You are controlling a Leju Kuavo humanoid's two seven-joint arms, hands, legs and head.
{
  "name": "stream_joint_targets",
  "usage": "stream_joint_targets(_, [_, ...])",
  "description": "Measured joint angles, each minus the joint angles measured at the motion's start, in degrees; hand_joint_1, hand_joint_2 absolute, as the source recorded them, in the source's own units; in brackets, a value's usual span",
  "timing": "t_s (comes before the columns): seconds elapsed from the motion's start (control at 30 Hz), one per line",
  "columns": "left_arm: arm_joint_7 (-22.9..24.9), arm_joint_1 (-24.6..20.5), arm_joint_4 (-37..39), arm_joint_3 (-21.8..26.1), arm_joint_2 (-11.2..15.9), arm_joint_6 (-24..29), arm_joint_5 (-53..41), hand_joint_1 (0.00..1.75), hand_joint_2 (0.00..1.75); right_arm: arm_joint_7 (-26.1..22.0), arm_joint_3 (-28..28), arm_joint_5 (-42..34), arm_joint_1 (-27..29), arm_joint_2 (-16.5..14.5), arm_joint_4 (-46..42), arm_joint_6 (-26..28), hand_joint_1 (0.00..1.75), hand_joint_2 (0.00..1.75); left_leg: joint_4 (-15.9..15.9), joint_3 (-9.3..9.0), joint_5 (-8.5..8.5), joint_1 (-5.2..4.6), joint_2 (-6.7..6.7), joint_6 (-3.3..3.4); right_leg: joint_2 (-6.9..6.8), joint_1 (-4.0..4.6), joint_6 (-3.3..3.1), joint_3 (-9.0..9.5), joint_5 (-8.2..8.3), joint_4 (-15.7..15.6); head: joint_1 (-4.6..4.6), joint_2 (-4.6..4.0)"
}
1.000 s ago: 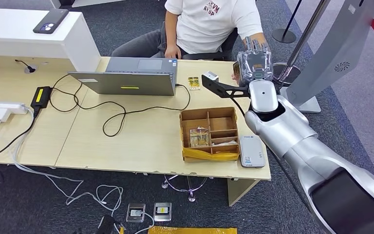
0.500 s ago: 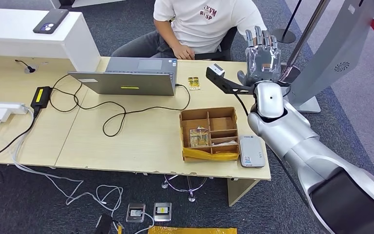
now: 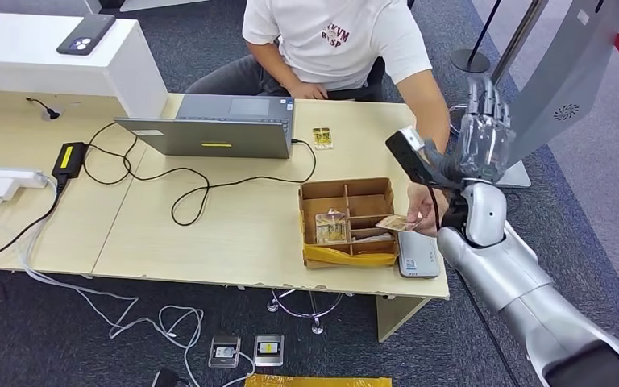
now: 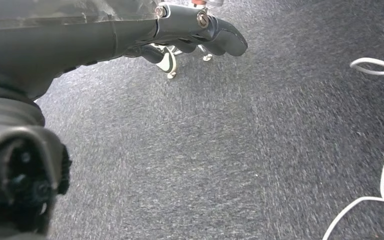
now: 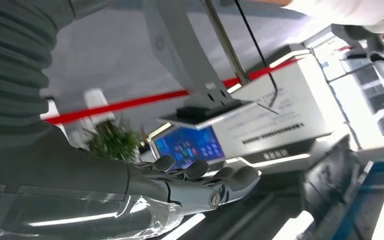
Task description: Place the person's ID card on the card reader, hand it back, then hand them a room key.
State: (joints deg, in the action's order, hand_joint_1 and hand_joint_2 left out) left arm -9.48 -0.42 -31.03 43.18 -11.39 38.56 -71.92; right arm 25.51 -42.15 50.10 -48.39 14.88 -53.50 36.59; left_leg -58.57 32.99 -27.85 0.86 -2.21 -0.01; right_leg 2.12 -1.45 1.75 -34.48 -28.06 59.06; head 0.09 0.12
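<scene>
My right hand point(image 3: 483, 135) is raised beside the table's right end, fingers stretched out and apart, holding nothing; in the right wrist view the same hand point(image 5: 200, 182) is empty. A person in a white T-shirt point(image 3: 334, 36) reaches an arm across the table, and their hand point(image 3: 421, 211) holds a card point(image 3: 391, 222) low over the right edge of the cardboard box point(image 3: 346, 189), just beyond the white card reader point(image 3: 417, 256). Another small card point(image 3: 321, 137) lies by the laptop. My left hand point(image 4: 195, 30) hangs over the carpet with nothing in it.
An open grey laptop point(image 3: 218, 129) sits mid-table with black cables point(image 3: 185, 189) trailing left to a power brick point(image 3: 68, 160). A phone point(image 3: 85, 34) lies on the white counter. A grey kiosk stand point(image 3: 564, 72) rises close behind my right hand.
My right hand has drawn back from the far table edge, moving right and toward me with fingers spread. The person has leaned in and reached down to the box, card in hand.
</scene>
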Motion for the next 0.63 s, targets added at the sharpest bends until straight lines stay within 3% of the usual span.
stream_joint_targets(0.13, [-0.1,-0.1,-0.5,3.3,-0.7,0.0,-1.1,0.0,0.0,-2.4,10.3,-1.3,10.6,3.1,-8.1,0.0,0.0,1.75,0.0,-0.04,-0.02,0.01,-0.01,0.01,-0.06,0.01,0.0,0.04,0.0,0.0,0.0,0.01])
stream_joint_targets(0.3, [-0.8,-0.6,-0.8,8.6,-1.6,0.0,-3.6,0.0,0.0,-22.6,33.4,-11.9,24.4,3.1,-12.9,0.0,0.0,1.75,0.0,0.1,-0.05,0.0,-0.44,0.05,-0.44,0.0,0.02,0.09,-0.04,-0.1,-0.02,0.01])
stream_joint_targets(0.4, [-1.3,-0.9,-0.8,11.3,-2.0,0.0,-4.6,0.0,0.0,-30.0,46.8,-14.0,27.5,2.4,-11.8,0.0,0.0,1.75,0.0,0.08,-0.05,-0.02,-0.38,0.05,-0.34,-0.02,0.02,0.03,-0.04,-0.1,-0.01,0.01])
stream_joint_targets(0.63, [-2.3,-2.3,-0.8,16.0,-2.8,0.0,-6.2,0.0,0.0,-34.6,73.1,-4.7,30.8,-0.6,-3.4,0.0,0.0,1.75,0.0,0.03,-0.08,-0.04,-0.06,0.04,-0.07,-0.02,0.02,-0.14,-0.04,-0.1,-0.02,0.0])
